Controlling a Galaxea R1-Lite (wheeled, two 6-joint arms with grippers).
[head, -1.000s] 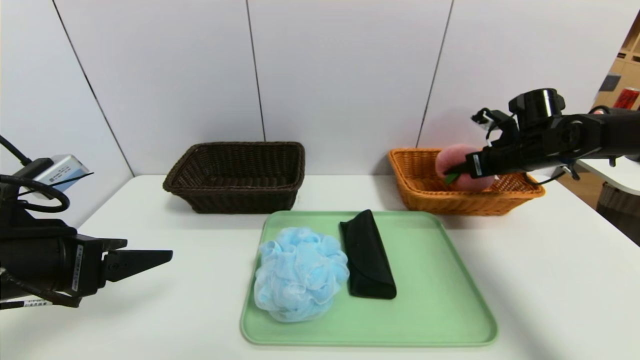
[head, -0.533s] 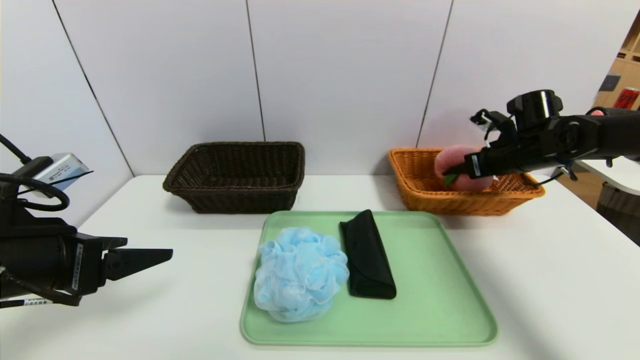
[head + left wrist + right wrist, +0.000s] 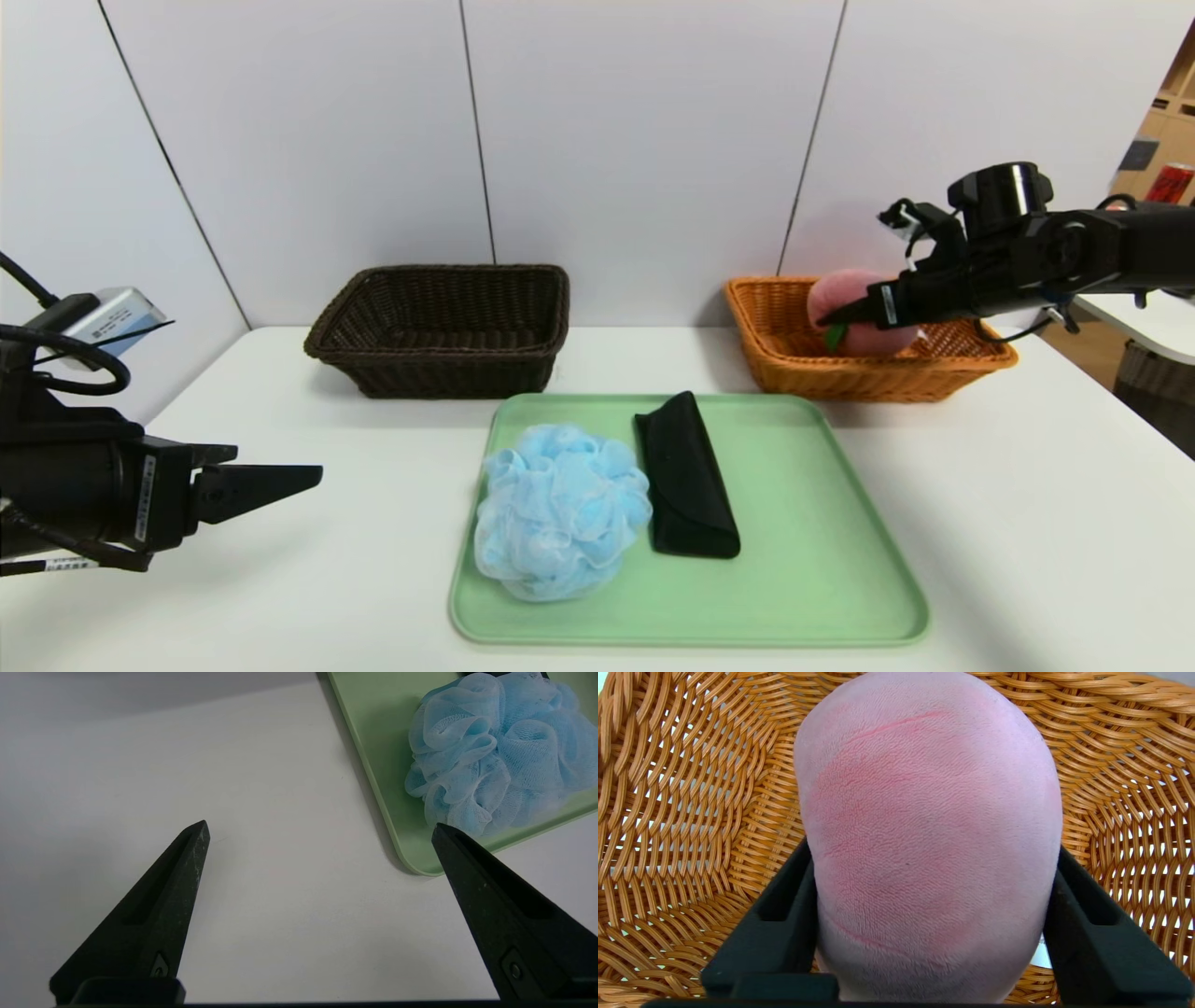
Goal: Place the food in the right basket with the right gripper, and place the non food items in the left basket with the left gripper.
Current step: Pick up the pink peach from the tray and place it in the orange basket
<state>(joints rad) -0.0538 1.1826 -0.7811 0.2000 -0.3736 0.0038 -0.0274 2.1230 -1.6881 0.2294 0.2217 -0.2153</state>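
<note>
A pink plush peach (image 3: 854,310) is being let go by the right gripper (image 3: 845,317) inside the orange basket (image 3: 794,359), which stands at the far right of the white worktop (image 3: 1027,523). In the right wrist view the peach (image 3: 929,830) is seen between the two opening black jaws, one to each side of it, with the woven wall of the orange basket (image 3: 682,812) around and beneath it. Whether the peach touches the basket floor cannot be told. A small green leaf shows at its lower edge in the head view.

The left gripper (image 3: 280,485) is kept well above the worktop, to the left of the green tray (image 3: 822,579) and apart from it. Its jaws are spread wide with nothing between them (the left wrist view shows only bare worktop (image 3: 280,812) in the gap).

On the tray a blue mesh bath puff (image 3: 558,511) is seen at the left, and a black glasses case (image 3: 686,476) lies just beside it, to its right. In the left wrist view the bath puff (image 3: 495,756) is found near the tray corner (image 3: 402,844). A dark brown basket (image 3: 439,331) stands behind the tray to the left, well apart from the orange one.
</note>
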